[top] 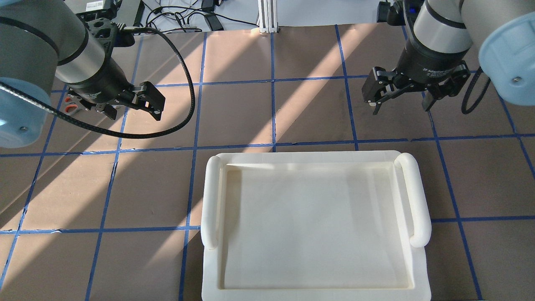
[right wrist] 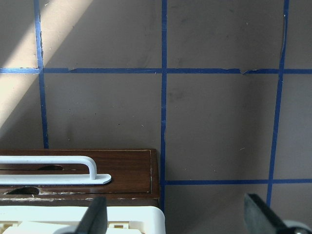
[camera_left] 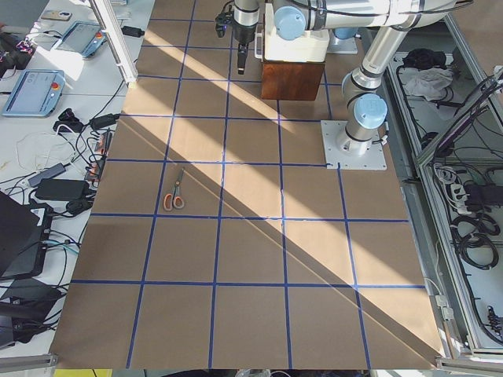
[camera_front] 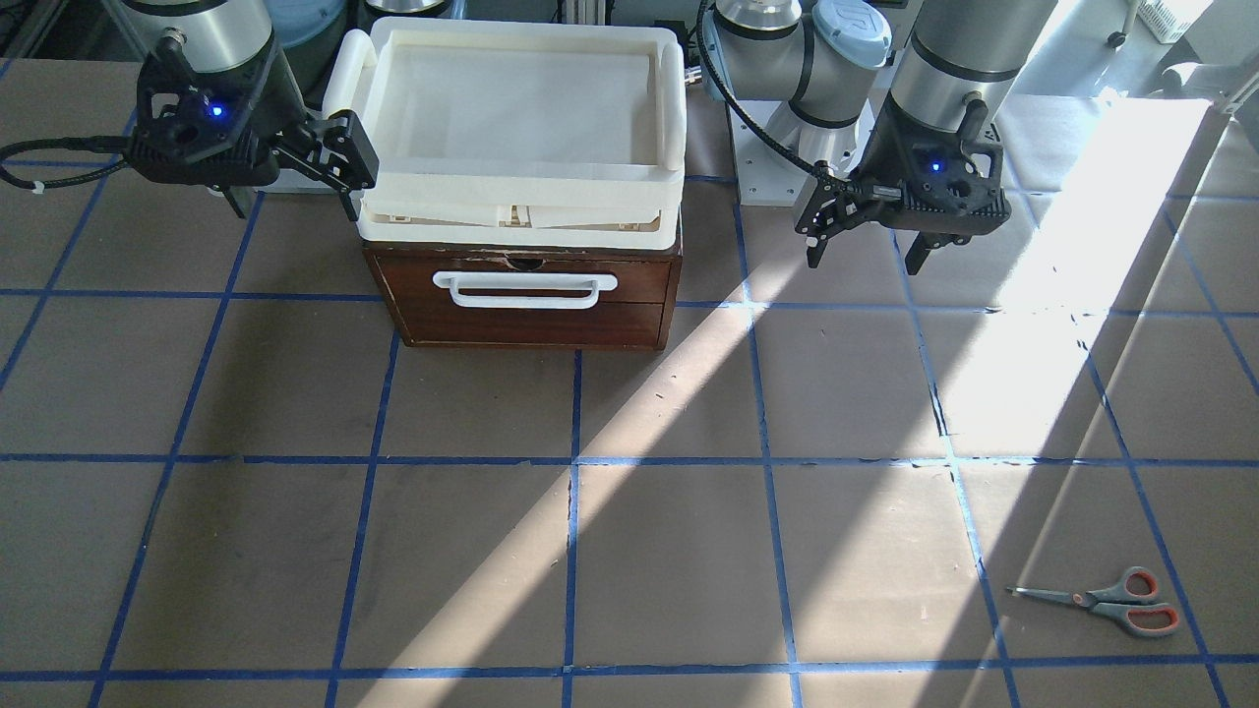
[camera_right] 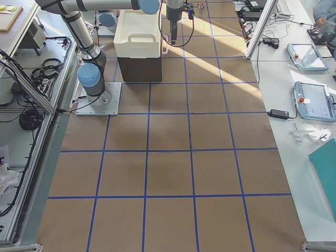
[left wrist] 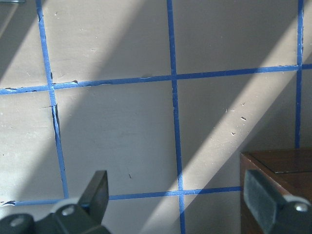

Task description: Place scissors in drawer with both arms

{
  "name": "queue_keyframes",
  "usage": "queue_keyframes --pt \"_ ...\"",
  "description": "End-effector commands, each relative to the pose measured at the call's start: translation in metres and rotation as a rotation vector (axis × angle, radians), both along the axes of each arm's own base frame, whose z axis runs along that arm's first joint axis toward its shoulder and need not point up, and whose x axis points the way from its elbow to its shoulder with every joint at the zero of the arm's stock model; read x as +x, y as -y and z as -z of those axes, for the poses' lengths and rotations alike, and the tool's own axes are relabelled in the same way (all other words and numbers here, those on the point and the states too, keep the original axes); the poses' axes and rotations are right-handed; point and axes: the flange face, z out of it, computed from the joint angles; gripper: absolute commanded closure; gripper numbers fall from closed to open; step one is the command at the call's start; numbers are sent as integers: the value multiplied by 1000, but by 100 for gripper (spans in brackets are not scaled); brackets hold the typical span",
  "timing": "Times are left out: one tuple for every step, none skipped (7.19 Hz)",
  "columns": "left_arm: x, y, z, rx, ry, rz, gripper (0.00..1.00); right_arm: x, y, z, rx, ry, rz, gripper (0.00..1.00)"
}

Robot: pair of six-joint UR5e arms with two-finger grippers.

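Nearest the operators' long edge of the bench, on the robot's left side, lie the small grey-handled scissors with orange-red loops and thin silver blades (camera_front: 1107, 598), flat on the brown taped mat, shut, nothing touching them.

Further in, toward the robot's edge, the shallow dark-brown wooden drawer (camera_front: 526, 313) is fully shut; its white bar handle (camera_front: 525, 288) is untouched; a cream-white plastic tray with rounded handles (camera_front: 671, 147) sits on top of the cabinet.

Beyond, the black two-finger left gripper (camera_front: 868, 251) hangs in the air beside the cabinet with fingers spread and nothing held, well apart from the scissors; the matching right gripper (camera_front: 292, 202) hovers at the tray's other end, fingers likewise spread and holding nothing.

Progress, as I judge it: nothing done; drawer to be pulled out, scissors to be picked up, carried, dropped in, and probably the drawer pushed shut.

View differences:
- The front-facing view gives the scissors whole and the drawer front.
- The overhead view hides that front under the tray and shows only an orange loop past the left gripper.
- The right wrist view looks down on the handle.
- The left wrist view catches just a brown cabinet corner.
- The left-end view places the scissors against the operators' edge.
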Motion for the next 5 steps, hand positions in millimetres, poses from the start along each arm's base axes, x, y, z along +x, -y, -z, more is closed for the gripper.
queue_keyframes --pt "-1 -5 -12 -18 -1 -1 0 0 1 2 6 3 -2 0" --pt "0 -6 -10 -12 0 -4 0 1 2 1 -2 3 -2 0" --pt "-2 -8 -7 -6 -11 3 0 1 2 2 1 3 -9 0" --pt "-7 -7 -6 -3 -69 3 0 2 3 4 8 3 -17 0" --pt "-6 -6 -6 -4 -62 2 0 6 9 16 34 9 -21 0"
